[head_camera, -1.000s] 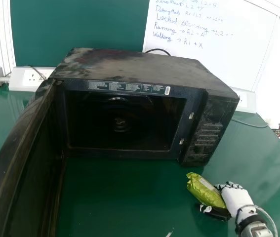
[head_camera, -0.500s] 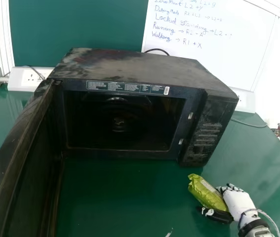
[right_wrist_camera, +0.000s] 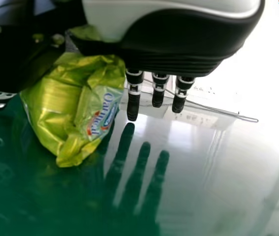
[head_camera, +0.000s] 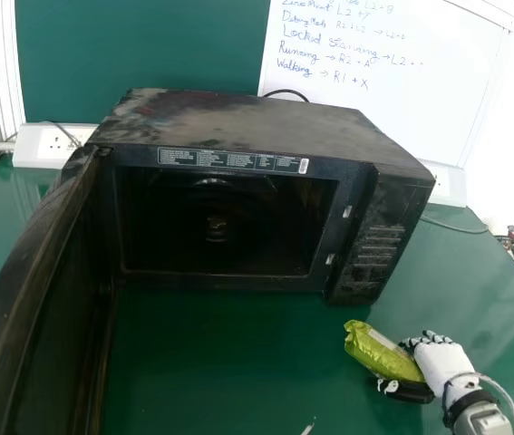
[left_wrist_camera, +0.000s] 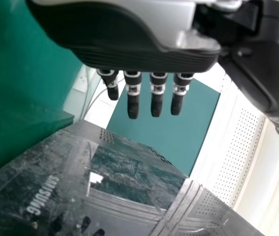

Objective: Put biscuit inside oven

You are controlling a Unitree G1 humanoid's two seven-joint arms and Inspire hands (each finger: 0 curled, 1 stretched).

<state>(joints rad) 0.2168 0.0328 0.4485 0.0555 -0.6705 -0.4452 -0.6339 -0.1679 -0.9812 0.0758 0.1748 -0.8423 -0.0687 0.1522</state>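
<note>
Biscuit packet (head_camera: 376, 347) pinched between right hand's (head_camera: 440, 364) fingers and thumb, toward the desk's (head_camera: 225, 362) right edge, off the oven's (head_camera: 266, 122) front right corner. Left hand (left_wrist_camera: 129, 54) holds nothing, fingers straight.

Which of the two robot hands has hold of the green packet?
The right robot hand: the green packet sits between its thumb and fingers, while the left robot hand, near the oven door, holds nothing.

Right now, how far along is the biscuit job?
Looks done: the oven door stands open, exposing the cavity. In progress: the right hand holds the green biscuit packet between thumb and fingers, outside the oven. Left, as I judge it: moving the packet through the opening and releasing it inside.
</note>
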